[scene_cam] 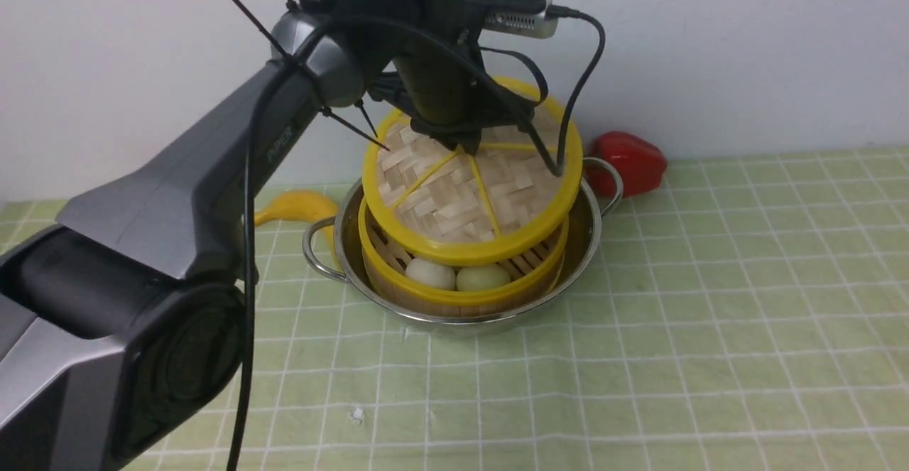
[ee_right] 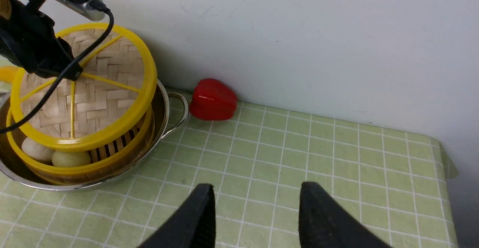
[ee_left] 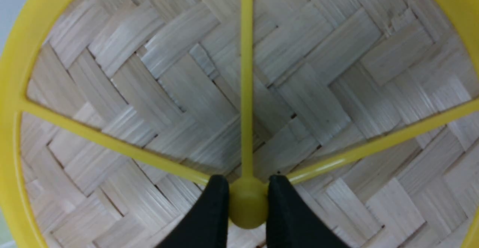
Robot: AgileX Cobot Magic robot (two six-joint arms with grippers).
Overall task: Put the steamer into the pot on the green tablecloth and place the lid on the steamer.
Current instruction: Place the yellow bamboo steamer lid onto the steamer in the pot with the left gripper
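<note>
Right gripper (ee_right: pixel 257 208) apart, fingers dark; left gripper (ee_left: pixel 247 203) clamped on knob (ee_left: pixel 249 203) of woven-bamboo lid (scene_cam: pixel 461 194), round, glossy yellow rim, tilted above steamer (scene_cam: pixel 461 300); slatted, curved, pale round buns (scene_cam: pixel 430 273) inside, seated in shiny steel pot (scene_cam: pixel 589 244) on green gridded tablecloth (scene_cam: pixel 675 329); beyond, smooth yellow banana-shaped object (scene_cam: pixel 298 207), glossy red pepper-shaped object (scene_cam: pixel 626 165)

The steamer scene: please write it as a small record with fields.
steamer: inside the pot
steamer contents: two round items, one whitish, one pale green
lid: tilted above the steamer, not yet seated
left fingers: closed on the lid's hub
right fingers: apart, nothing between them
red object: beside the pot's right handle
</note>
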